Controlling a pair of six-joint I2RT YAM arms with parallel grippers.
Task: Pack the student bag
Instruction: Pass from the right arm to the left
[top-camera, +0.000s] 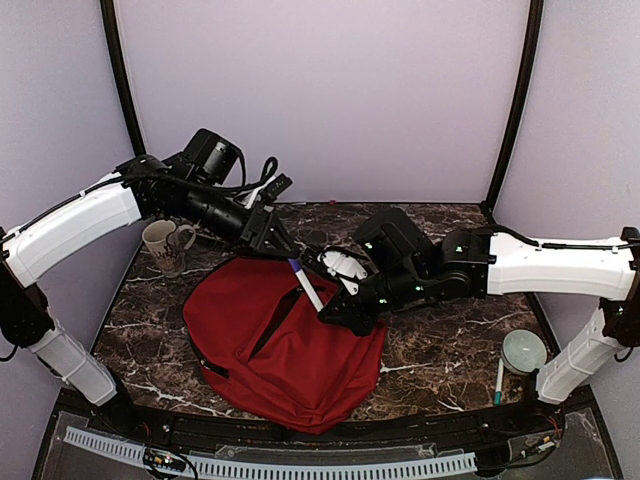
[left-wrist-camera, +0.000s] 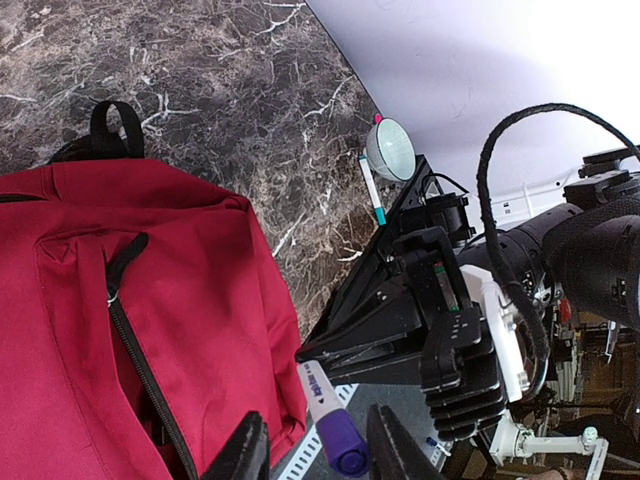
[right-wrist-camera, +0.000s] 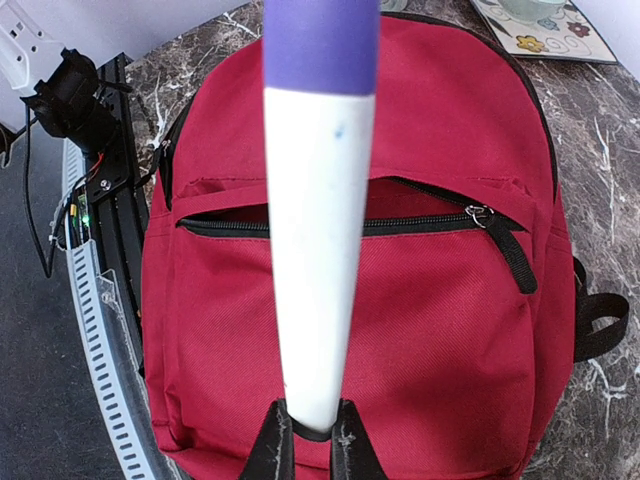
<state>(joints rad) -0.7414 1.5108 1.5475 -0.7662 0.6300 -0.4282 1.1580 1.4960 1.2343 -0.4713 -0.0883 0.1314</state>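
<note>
**A:** Where is the student bag (top-camera: 300, 350)?

**B:** It lies flat on the dark, white-veined marble table (top-camera: 450, 340), toward six o'clock from the table's centre in the overhead view. It is dark-red woven fabric with a rounded outline and a black webbing loop (left-wrist-camera: 115, 125) at its side.

**A:** And the front pocket?

**B:** The right wrist view shows its black zip (right-wrist-camera: 230, 228) drawn partly open, leaving a narrow curved slit. A small metal pull (right-wrist-camera: 480, 212) sits at the three o'clock end.

**A:** What about the grippers?

**B:** The right gripper (top-camera: 335, 312) is clamped on the tail of a marker (top-camera: 306, 285), a smooth white cylinder with a purple cap (left-wrist-camera: 345, 450), held over the bag. The left gripper (top-camera: 283, 243) reaches in from ten o'clock. Its black fingers (left-wrist-camera: 245, 450) stand apart on either side of that cap. A gap shows on one side. I cannot tell whether the other finger touches it.

**A:** Is there anything else?

**B:** A cream glazed mug (top-camera: 163, 245) stands at ten o'clock, near the bag's edge. At four o'clock there is a pale-green round object (top-camera: 524, 350), with a slim white, teal-tipped pen (top-camera: 498, 382) just beside it.
</note>
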